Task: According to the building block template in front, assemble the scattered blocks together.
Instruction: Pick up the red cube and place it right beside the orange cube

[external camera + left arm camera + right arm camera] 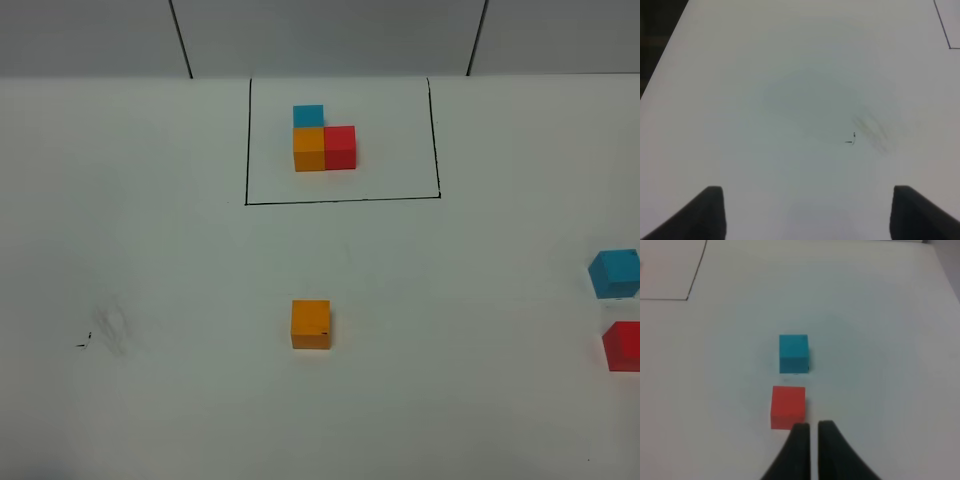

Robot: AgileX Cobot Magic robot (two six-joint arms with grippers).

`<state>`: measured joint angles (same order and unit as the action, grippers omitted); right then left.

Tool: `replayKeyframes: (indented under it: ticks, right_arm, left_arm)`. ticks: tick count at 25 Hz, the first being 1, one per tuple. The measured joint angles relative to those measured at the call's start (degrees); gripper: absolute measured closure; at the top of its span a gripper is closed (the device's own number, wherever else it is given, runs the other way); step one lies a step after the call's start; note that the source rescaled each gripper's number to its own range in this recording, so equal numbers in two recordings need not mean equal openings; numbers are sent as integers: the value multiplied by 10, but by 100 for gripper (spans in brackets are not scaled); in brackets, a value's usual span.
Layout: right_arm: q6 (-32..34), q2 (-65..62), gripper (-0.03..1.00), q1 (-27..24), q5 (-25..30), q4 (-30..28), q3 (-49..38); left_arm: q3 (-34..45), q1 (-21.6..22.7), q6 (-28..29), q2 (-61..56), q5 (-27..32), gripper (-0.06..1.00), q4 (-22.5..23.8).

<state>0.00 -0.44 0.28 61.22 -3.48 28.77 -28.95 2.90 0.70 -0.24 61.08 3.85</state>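
The building block template, a blue, orange and red L-shaped cluster, sits inside a black drawn rectangle at the back. The scattered blocks lie apart: the orange cube at the table's middle, the sky-blue cube and the red cube at the right edge. In the right wrist view my right gripper is shut and empty, its tips just beside the red cube, with the blue cube beyond. My left gripper is open and empty over bare table. Neither gripper shows in the exterior view.
A grey smudge with a small black mark lies on the left of the white table and also shows in the left wrist view. The table's edge runs along one side of that view. The rectangle's line shows in the right wrist view.
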Motion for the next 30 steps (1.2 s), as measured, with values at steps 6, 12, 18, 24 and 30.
replayKeyframes:
  ticks: [6,12,18,24,30]
  right_arm:
    - [0,0,97,0,0,0,0]
    - [0,0,97,0,0,0,0]
    - [0,0,97,0,0,0,0]
    - [0,0,97,0,0,0,0]
    - [0,0,97,0,0,0,0]
  left_arm:
    - [0,-14,-1,0,0,26,1]
    - [0,-14,-1,0,0,26,1]
    - [0,-14,-1,0,0,26,1]
    - [0,-14,-1,0,0,26,1]
    - [0,-14,-1,0,0,26,1]
